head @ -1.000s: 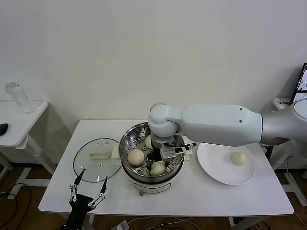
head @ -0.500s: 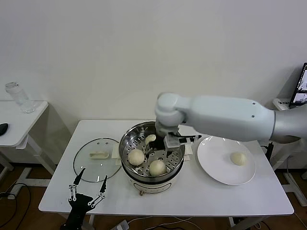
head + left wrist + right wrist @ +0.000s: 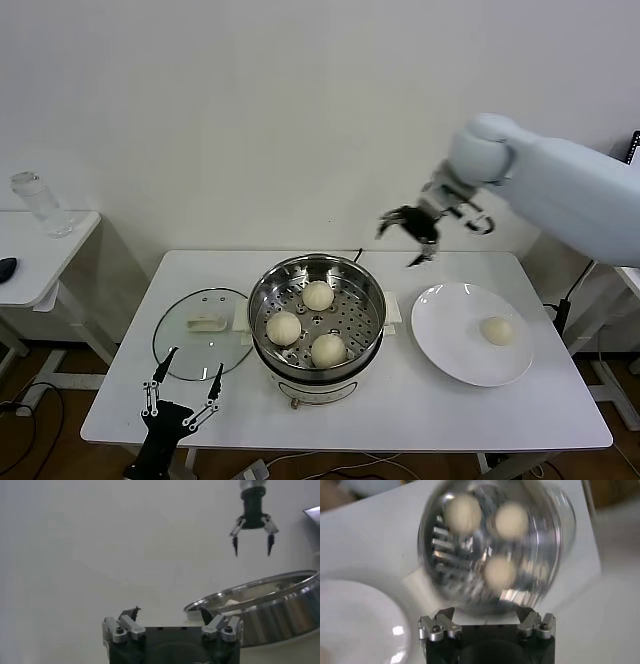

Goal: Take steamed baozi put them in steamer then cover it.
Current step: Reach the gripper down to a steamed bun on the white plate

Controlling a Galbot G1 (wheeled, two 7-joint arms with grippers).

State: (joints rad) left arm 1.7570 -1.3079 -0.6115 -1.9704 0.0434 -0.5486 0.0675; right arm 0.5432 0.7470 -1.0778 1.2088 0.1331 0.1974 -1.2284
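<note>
White bench: right tool (image 3: pixel 418 237) open, empty, upper right of frame; last bun (image 3: pixel 496 330) on plate (image 3: pixel 445 340) below-right, nearer right arm.

No legible text, label or number anywhere.

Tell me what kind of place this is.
Probably a lab or office test room, not a real kitchen: a bare white wall, a plain white table holding the steamer, and a side desk with a computer mouse.
</note>
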